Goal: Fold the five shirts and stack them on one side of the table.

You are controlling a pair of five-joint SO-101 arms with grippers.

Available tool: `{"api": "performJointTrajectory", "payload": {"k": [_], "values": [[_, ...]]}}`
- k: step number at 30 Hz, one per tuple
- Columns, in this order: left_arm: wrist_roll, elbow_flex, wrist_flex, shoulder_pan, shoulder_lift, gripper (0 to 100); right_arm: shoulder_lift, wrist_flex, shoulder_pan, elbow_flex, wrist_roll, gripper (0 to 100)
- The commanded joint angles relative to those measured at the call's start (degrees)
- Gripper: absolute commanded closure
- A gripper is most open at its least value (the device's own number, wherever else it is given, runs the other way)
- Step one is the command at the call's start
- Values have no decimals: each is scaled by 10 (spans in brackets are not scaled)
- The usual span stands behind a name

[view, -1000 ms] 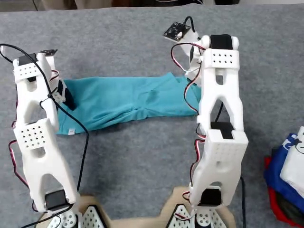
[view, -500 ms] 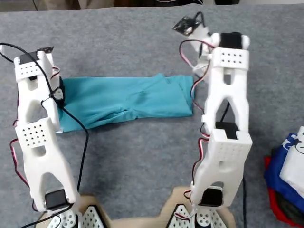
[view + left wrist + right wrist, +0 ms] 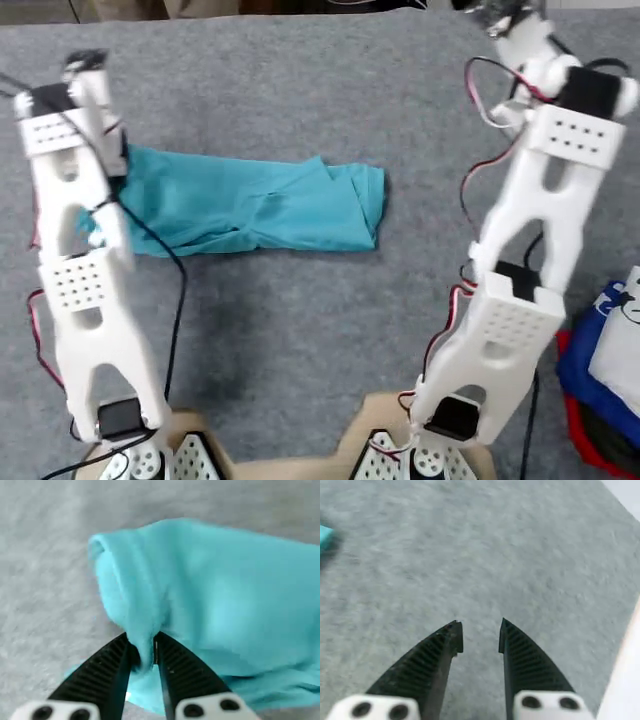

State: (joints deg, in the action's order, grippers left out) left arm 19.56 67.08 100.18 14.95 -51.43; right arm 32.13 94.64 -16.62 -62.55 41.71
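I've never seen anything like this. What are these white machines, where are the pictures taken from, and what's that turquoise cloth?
These are two robot arms, the left arm and the right arm, side by side at a table covered in grey fabric. One picture looks down from a fixed camera above; the other two come from a camera on each arm's wrist. A teal shirt, partly folded, lies on the table. The left gripper pinches a fold of it. The right gripper is open over bare table, holding nothing. A pile of clothes sits beside the right arm.
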Motion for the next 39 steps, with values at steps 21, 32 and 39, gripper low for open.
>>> {"api": "performJointTrajectory", "payload": {"k": [21, 32, 39], "values": [[-39, 36, 4, -381, 68, 981, -2, 38, -106, -83, 77, 861], [-76, 33, -72, -451, 63, 981, -2, 38, -106, -82, 77, 861], [-76, 31, -81, -468, 62, 981, -2, 38, -106, -82, 77, 861]]}}
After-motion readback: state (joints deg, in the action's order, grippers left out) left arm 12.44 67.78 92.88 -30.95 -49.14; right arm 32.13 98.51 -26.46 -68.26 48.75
